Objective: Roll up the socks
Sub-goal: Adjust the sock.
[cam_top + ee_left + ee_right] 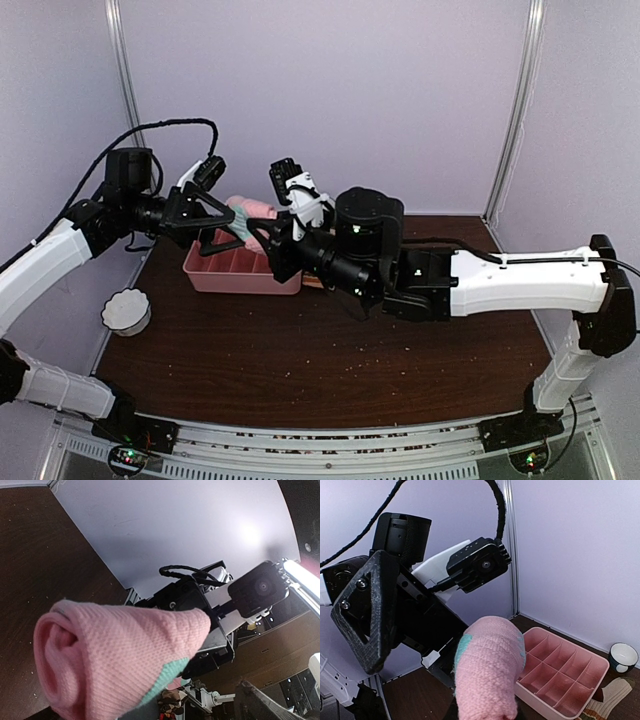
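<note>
The pink sock (250,211), rolled into a thick bundle with a teal patch, hangs in the air above the far left of the table between my two grippers. My left gripper (232,228) is open and my right gripper (262,238) grips it from the right. It covers the lower left of the left wrist view (115,660) and rises from the bottom of the right wrist view (487,672), hiding both sets of fingers. The tan striped sock (612,697) lies flat on the table beside the tray; in the top view it is mostly hidden under my right arm.
The pink divided tray (240,272) stands on the table just below the grippers and also shows in the right wrist view (565,677). A small white bowl (127,310) sits at the table's left edge. Walls close the back and sides.
</note>
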Robot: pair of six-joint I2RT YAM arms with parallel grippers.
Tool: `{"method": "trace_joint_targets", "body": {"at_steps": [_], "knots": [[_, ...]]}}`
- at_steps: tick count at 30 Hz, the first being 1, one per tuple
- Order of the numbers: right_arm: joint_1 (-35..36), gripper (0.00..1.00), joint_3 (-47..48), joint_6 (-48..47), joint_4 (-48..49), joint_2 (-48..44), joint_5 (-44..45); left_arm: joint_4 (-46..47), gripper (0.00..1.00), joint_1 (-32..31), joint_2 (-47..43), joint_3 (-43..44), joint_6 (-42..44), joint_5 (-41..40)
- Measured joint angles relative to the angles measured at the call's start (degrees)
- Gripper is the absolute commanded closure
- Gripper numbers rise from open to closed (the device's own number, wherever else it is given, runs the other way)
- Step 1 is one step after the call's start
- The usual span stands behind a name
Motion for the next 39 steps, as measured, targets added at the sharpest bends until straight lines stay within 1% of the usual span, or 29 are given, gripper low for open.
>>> {"method": "trace_joint_targets", "body": {"at_steps": [7, 15, 18, 20, 23, 24, 29, 31, 32, 35, 37, 39], "knots": [[0.0, 1.0, 0.0, 1.9, 0.3, 0.0, -3.1, -2.8, 0.02, 0.0, 0.3, 0.4, 3.0, -0.8], [-0.5, 1.0, -2.9, 6.2, 4.0, 0.0, -6.7, -4.3, 0.02, 0.0, 0.7, 1.3, 5.0, -1.8], [-0.7, 1.0, -3.3, 7.4, 4.5, 0.0, -7.6, -4.3, 0.06, 0.0, 0.9, 1.7, 4.3, -1.8], [-0.9, 1.0, -3.3, 7.9, 5.0, 0.0, -7.8, -4.2, 0.13, 0.0, 1.2, 2.5, 3.4, -1.8], [-1.0, 1.0, -3.3, 8.5, 6.0, 0.0, -7.9, -3.2, 0.29, 0.0, 1.2, 2.8, 1.1, -1.7], [-1.1, 1.0, -3.3, 8.6, 6.3, 0.0, -7.9, -2.6, 0.32, 0.1, 1.2, 2.8, 0.6, -1.7], [-1.5, 1.0, -3.2, 9.3, 7.4, -0.2, -7.7, -0.4, 0.38, 0.4, 1.2, 2.6, -1.0, -1.5], [-1.6, 1.0, -3.2, 9.8, 7.5, -0.3, -7.8, 0.3, 0.45, 0.4, 1.2, 2.4, -1.0, -1.4], [-1.6, 1.0, -3.2, 10.0, 7.6, -0.3, -7.9, 0.4, 0.5, 0.5, 1.2, 2.4, -0.9, -1.4], [-1.8, 1.0, -3.1, 10.9, 7.7, -0.3, -8.2, 0.1, 0.69, 0.8, 1.2, 2.4, 0.3, -1.1], [-2.1, 0.95, -3.0, 11.6, 7.6, -0.3, -8.6, -0.5, 0.83, 0.9, 1.2, 2.6, 2.0, -1.1], [-2.5, 0.9, -2.6, 12.0, 6.8, -0.2, -9.2, -2.2, 0.94, 1.2, 1.3, 3.3, 3.9, -1.2]]}}
